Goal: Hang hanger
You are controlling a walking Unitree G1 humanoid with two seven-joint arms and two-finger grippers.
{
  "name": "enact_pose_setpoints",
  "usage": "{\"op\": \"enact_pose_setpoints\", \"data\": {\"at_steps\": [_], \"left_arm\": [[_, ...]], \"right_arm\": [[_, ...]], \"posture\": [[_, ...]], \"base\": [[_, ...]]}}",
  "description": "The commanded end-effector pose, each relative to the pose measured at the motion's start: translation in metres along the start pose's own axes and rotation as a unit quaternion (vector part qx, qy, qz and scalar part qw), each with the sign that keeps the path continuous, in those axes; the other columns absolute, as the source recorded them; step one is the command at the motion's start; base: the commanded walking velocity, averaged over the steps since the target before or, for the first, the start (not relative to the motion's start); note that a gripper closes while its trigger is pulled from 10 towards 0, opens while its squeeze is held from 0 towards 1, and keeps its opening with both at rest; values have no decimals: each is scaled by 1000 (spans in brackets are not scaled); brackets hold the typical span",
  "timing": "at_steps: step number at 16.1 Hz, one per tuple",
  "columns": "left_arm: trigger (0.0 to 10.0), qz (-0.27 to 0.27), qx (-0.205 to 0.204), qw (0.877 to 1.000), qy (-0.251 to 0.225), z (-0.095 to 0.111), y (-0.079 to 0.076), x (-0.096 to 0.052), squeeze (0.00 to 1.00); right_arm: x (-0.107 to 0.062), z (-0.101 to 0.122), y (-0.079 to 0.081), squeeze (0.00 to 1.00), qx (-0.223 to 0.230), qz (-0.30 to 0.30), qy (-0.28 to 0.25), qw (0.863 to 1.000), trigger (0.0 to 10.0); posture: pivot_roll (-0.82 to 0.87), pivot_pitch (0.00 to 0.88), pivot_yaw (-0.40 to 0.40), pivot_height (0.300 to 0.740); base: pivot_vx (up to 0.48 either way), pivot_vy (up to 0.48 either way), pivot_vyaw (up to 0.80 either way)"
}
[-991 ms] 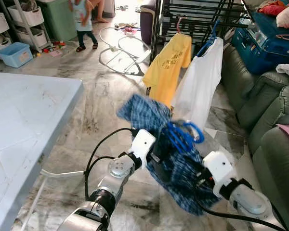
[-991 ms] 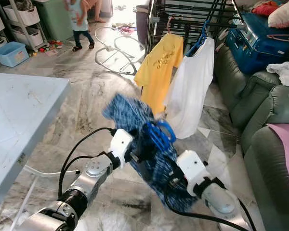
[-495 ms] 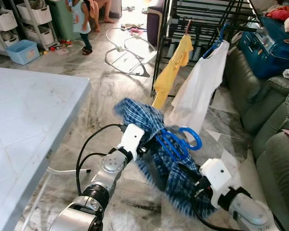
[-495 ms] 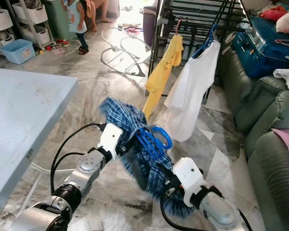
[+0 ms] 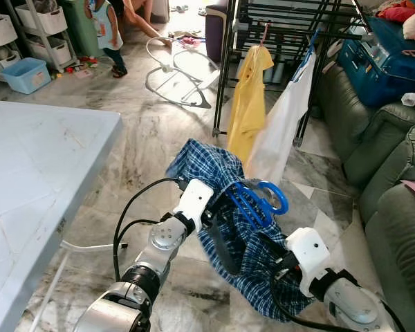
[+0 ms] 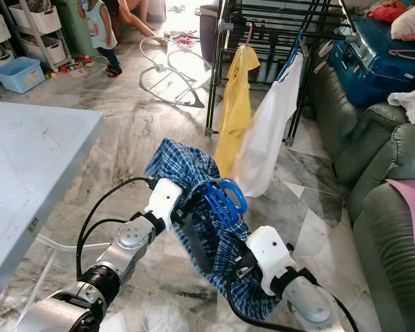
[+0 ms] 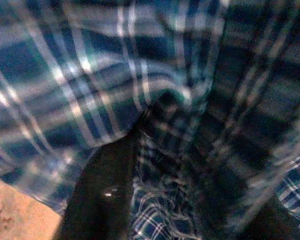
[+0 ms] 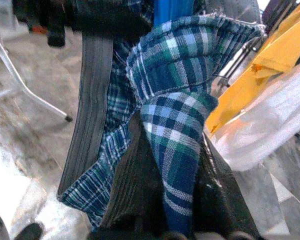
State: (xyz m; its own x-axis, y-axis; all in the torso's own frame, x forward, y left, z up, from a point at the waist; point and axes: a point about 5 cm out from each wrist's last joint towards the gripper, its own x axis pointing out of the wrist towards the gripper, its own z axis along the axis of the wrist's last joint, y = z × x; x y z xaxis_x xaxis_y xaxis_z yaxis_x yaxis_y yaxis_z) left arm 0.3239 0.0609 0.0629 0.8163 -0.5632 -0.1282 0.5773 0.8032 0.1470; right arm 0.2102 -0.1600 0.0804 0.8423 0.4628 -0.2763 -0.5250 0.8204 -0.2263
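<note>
A: Going from the left, what's there?

B: A pale table (image 5: 34,180) on the left, a person (image 5: 105,31) far back on the floor by the shelves. In the middle the left gripper (image 5: 214,214) is pushed into a pair of blue checked shorts (image 5: 245,256). The left wrist view has one black finger (image 7: 102,195) with cloth lying over it, but I cannot tell whether that gripper is closed on anything.

A: And the hanger?

B: The blue hanger (image 5: 259,200) sits inside the shorts, its hook sticking out of the waistband opening, between the two arms and well short of the rack. Further right, the right gripper (image 8: 162,200) has another part of the shorts pinched: a fold of checked cloth runs between its two fingers (image 8: 130,185), so it is clamped on the shorts.

A: So which step is this?

B: I'd judge it as fitting: shorts still being worked onto the hanger, not yet being brought toward the drying rack (image 5: 283,28), where a yellow shirt (image 5: 249,97) and a white shirt (image 5: 283,124) already hang. A green sofa (image 5: 387,173) stands on the right.

A: What does the next move need?

B: Stretching the waistband, seating the hanger in it, and keeping the hanger from slipping inside the loose cloth, since the grip seems to be on fabric.
</note>
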Motion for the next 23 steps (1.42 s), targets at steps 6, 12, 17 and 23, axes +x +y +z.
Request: {"op": "enact_pose_setpoints", "data": {"at_steps": [6,12,17,23], "left_arm": [[0,-18,2,999,-28,11,1,3,0],[0,26,23,998,-43,25,16,8,0],[0,58,34,996,-50,38,30,13,0],[0,34,47,998,5,21,20,13,0]], "right_arm": [[2,-7,0,0,-9,-27,9,1000,10000],[-4,-29,-4,0,5,-56,63,996,10000],[-41,-74,17,0,23,4,185,982,10000],[-59,-59,31,0,32,30,150,988,10000]], "posture": [[4,43,-17,740],[9,35,-9,740],[-6,38,-9,740],[-19,46,-3,740]], "base": [[0,0,0],[0,0,0],[0,0,0],[0,0,0]]}}
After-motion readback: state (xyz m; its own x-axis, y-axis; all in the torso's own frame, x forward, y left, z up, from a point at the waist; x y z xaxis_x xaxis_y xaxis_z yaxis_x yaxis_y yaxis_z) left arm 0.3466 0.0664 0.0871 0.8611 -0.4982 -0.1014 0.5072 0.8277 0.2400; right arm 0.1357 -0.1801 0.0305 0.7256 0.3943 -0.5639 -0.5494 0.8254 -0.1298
